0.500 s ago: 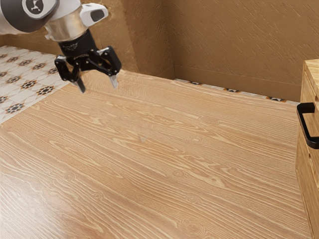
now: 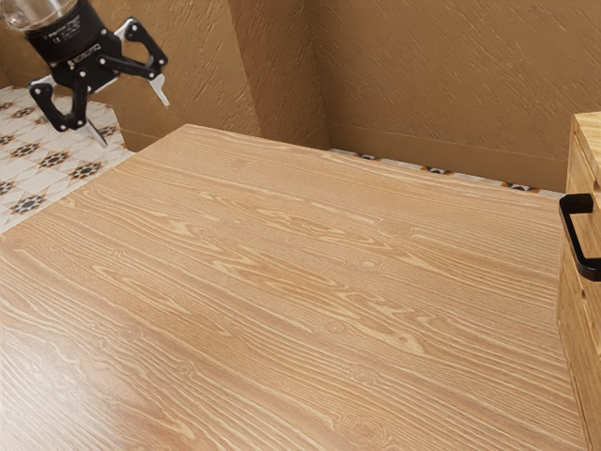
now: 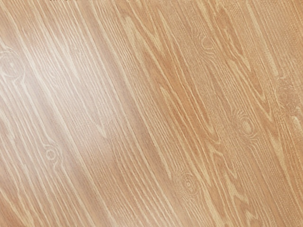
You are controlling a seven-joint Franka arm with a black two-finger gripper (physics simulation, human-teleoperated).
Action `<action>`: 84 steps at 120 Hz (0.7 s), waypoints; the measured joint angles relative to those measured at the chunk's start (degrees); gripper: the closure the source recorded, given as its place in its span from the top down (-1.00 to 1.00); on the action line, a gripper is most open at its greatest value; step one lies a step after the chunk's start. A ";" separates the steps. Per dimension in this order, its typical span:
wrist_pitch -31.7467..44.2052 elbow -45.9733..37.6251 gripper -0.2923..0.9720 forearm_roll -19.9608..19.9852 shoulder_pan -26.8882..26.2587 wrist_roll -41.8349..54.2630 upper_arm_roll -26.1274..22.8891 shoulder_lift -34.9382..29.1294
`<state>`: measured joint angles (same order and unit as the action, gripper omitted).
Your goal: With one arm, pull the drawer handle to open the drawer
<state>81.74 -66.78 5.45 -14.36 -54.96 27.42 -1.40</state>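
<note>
While our gripper point(image 2: 132, 119) hangs wide open and empty at 10 o'clock over desk point(image 2: 282, 282), drawer handle point(image 2: 571, 235) sits at 3 o'clock, well apart. We risk a misaligned approach: fingers strike drawer point(image 2: 577, 338) or slip off handle.

The exterior view's right edge cuts off the cabinet point(image 2: 580, 324) and part of its handle point(image 2: 573, 235). The upper left corner crops the arm point(image 2: 61, 38) above its wrist.

Reading as a home interior: rough ochre plaster walls point(image 2: 423, 75) are enclosing a corner, patterned tiles point(image 2: 38, 155) are covering the floor, a wood-grain table point(image 2: 282, 282) is meeting a wooden drawer unit point(image 2: 577, 329).
</note>
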 joint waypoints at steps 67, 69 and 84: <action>23.40 -5.47 0.47 17.06 -7.37 -3.71 -7.47 6.20; 23.70 -5.77 0.47 17.08 -7.44 -3.74 -7.46 6.09; 25.69 -7.41 0.44 17.18 -8.80 -2.81 -8.95 5.28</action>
<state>107.43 -74.19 22.63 -23.16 -57.77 18.48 3.88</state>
